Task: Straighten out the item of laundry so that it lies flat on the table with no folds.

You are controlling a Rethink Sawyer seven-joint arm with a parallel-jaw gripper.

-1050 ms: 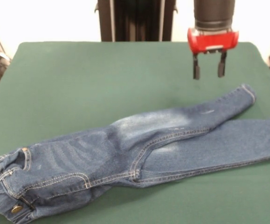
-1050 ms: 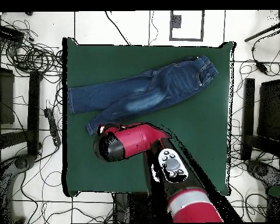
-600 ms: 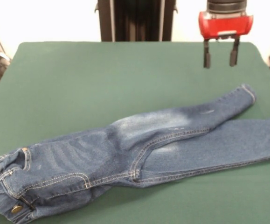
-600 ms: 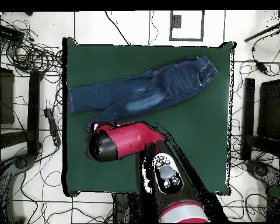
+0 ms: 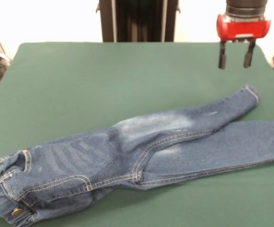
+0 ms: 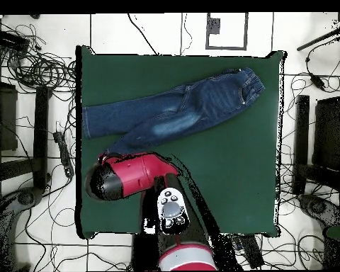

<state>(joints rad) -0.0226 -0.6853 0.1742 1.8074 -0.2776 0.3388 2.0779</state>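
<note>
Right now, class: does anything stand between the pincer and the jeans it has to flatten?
Nothing visible does. The pincer hangs open in the air above bare green table, just beyond the cuff of the jeans. Only open space separates them; no other object lies on the cloth.

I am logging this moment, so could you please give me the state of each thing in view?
jeans: lying on the table, legs stretched out and partly overlapping, not fully flat
tool: open, empty, raised above the table beyond the leg ends
table: green cover smooth, bearing only the jeans
</note>
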